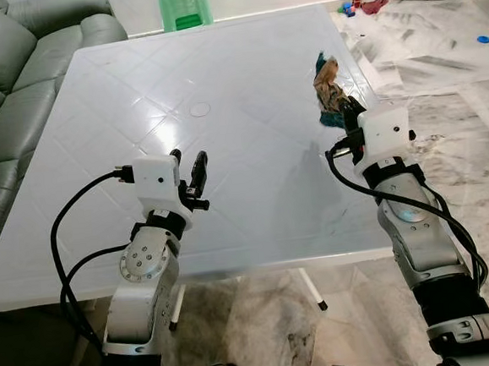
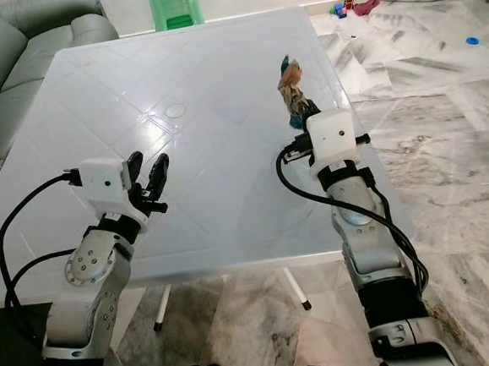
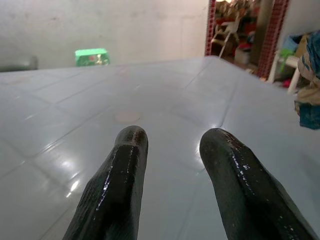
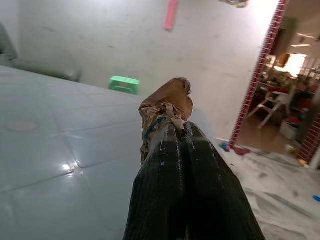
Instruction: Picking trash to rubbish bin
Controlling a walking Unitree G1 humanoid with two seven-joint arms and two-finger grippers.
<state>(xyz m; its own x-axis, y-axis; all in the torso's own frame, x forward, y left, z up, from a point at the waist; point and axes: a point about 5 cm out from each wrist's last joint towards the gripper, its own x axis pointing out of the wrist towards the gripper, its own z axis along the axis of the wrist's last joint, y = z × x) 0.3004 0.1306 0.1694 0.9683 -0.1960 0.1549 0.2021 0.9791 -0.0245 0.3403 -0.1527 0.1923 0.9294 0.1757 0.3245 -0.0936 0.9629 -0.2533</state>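
Two silver arms reach over the near edge of a white plastic table (image 1: 224, 134). Left gripper (image 1: 198, 180): fingers (image 3: 125, 175) spread apart, hovering well above the bare tabletop near the near-left part, touching nothing. Right gripper (image 2: 302, 111): fingers (image 4: 172, 165) pressed together, pinching a crumpled brown paper wrapper with blue print (image 1: 330, 87), held above the table close to its right edge. A faint round mark (image 1: 199, 108) lies toward the table's middle, with open surface all around it. Beyond the left edge stands a grey sofa (image 1: 14, 57); past the far edge, a green plastic stool (image 1: 184, 5). To the right of the table the marble floor (image 1: 446, 57) lies open, with small scattered items near its far side.
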